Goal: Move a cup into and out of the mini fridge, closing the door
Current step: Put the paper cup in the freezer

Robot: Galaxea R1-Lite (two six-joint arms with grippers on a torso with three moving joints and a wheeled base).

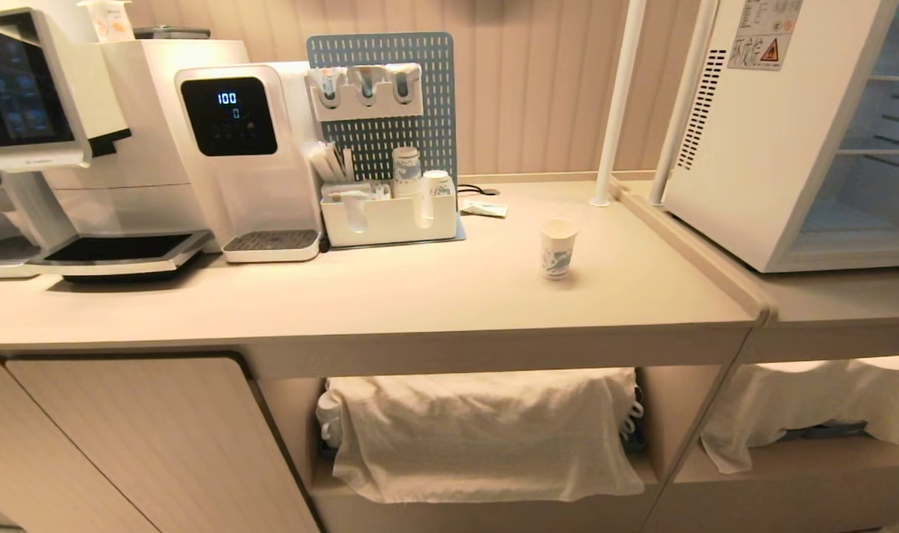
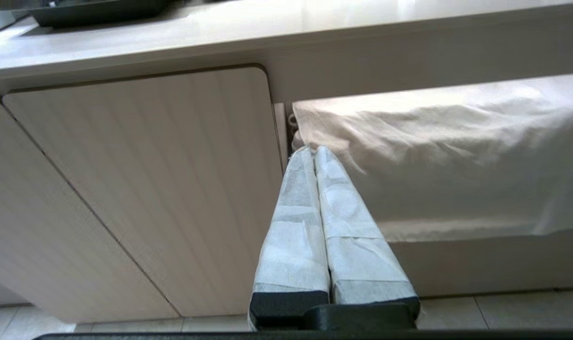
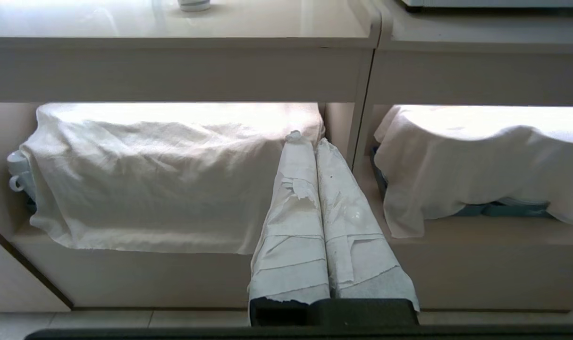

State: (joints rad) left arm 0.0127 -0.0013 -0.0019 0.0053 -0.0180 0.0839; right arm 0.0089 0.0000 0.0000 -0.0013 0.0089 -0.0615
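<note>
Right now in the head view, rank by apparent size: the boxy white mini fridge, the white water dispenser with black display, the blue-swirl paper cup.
1. Boxy white mini fridge, partly cropped
2. White water dispenser with black display
3. Blue-swirl paper cup

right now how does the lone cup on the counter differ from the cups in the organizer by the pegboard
The cup stands alone on open counter, upright with its mouth up; the stacked cups sit in the white organizer. The cup has a large blue swirl; the stacked cups have the same print. Both are white paper.
</note>
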